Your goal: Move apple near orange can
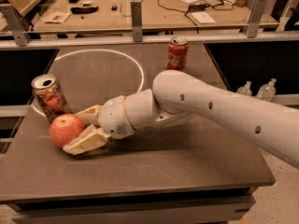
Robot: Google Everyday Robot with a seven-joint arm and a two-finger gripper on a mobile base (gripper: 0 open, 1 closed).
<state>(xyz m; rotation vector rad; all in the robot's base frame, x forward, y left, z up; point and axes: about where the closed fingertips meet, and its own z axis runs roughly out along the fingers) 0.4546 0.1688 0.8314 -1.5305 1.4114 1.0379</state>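
Placing step, I reckon: the apple (67, 129) sits on the desk (187, 171) just in front of the orange can (48, 97), with the end effector (74, 131) opening around the apple. Next it needs to back off without bumping that can. 1 red can (177, 53) stands far behind the orange can, with a cluttered wooden desk (154, 20) beyond.

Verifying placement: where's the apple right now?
In the camera view, on the left side of the table, the apple sits just in front of the orange can, being released by the gripper.
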